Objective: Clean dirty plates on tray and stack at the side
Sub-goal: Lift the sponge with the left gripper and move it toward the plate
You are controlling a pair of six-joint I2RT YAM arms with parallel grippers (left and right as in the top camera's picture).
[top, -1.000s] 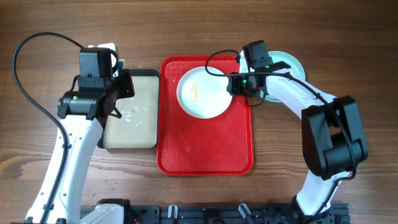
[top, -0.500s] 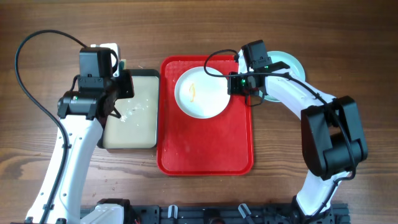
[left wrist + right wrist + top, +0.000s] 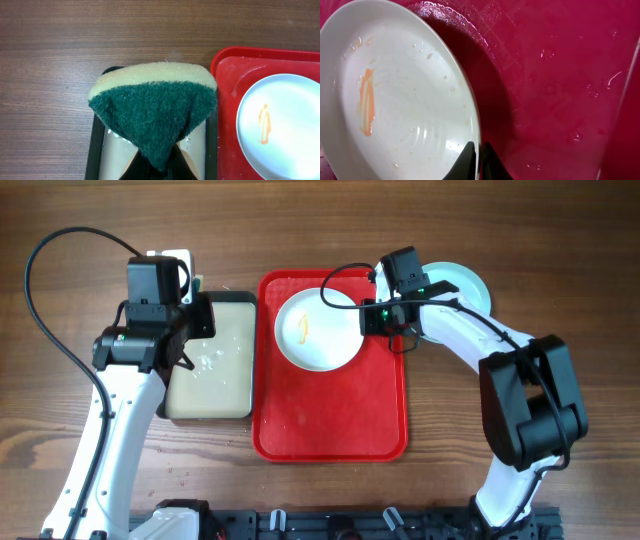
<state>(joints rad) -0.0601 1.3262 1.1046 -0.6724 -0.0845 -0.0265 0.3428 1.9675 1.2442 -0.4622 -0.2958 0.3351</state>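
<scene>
A white plate [image 3: 312, 332] with an orange-yellow smear sits at the back of the red tray [image 3: 330, 430]. My right gripper [image 3: 368, 320] is shut on its right rim and tilts that edge up off the tray; the right wrist view shows the fingers [image 3: 479, 156] pinching the plate's rim [image 3: 405, 100] over the wet tray floor [image 3: 560, 75]. A pale green plate [image 3: 463, 283] lies on the table right of the tray, partly under my right arm. No pale blue plate shows. My left gripper [image 3: 197, 320] is shut on a green-and-yellow sponge [image 3: 155, 107].
A black-rimmed beige tray [image 3: 215, 385] with water drops lies left of the red tray, under the sponge. The left wrist view also shows the red tray's corner [image 3: 225, 100] and the white plate [image 3: 285, 135]. Wooden table all round.
My right gripper has drawn the white plate a little to the left across the red tray. The left arm and sponge have not moved.
</scene>
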